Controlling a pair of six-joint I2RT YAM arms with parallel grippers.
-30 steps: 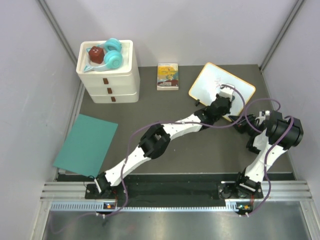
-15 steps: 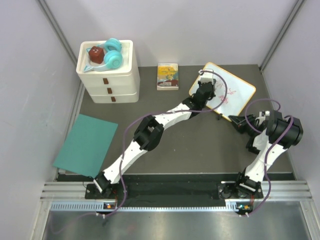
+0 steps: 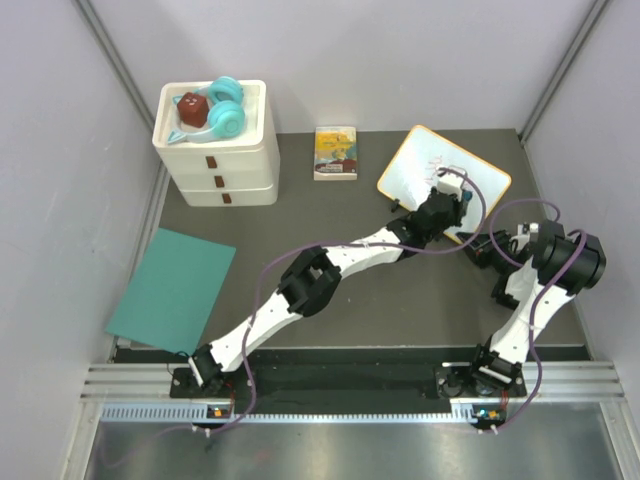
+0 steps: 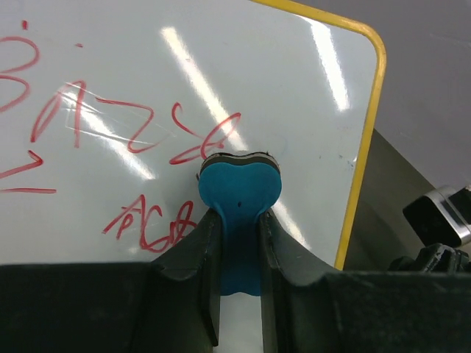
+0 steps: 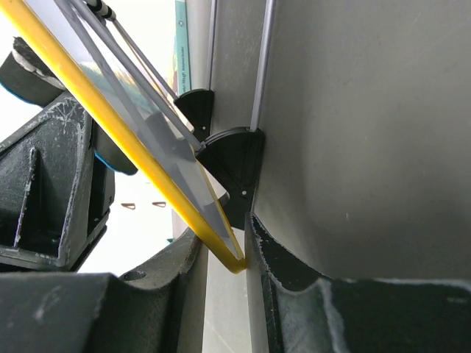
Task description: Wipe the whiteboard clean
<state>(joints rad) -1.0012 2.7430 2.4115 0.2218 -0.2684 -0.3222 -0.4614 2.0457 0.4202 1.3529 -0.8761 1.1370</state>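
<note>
The whiteboard [image 3: 421, 164], white with a yellow frame, stands tilted at the back right of the table. Red scribbles [image 4: 140, 132] cover much of its face [image 4: 243, 66]. My left gripper [image 3: 449, 192] is shut on a blue eraser [image 4: 240, 187] whose dark felt edge presses against the board beside the scribbles, near the right rim. In the left wrist view the gripper [image 4: 237, 220] pinches the eraser's narrow stem. My right gripper [image 3: 482, 246] is shut on the board's near corner; its yellow frame [image 5: 140, 154] runs down between the fingers [image 5: 224, 243].
A white drawer unit [image 3: 222, 168] at the back left carries teal headphones [image 3: 226, 104] and a dark red object [image 3: 192, 108]. A small picture book [image 3: 336, 152] lies left of the board. A teal sheet [image 3: 172, 288] lies at the left edge. Walls close in on both sides.
The left gripper swept the eraser to the board's left part half a second ago and has come back to its right part. The right gripper has kept its hold.
</note>
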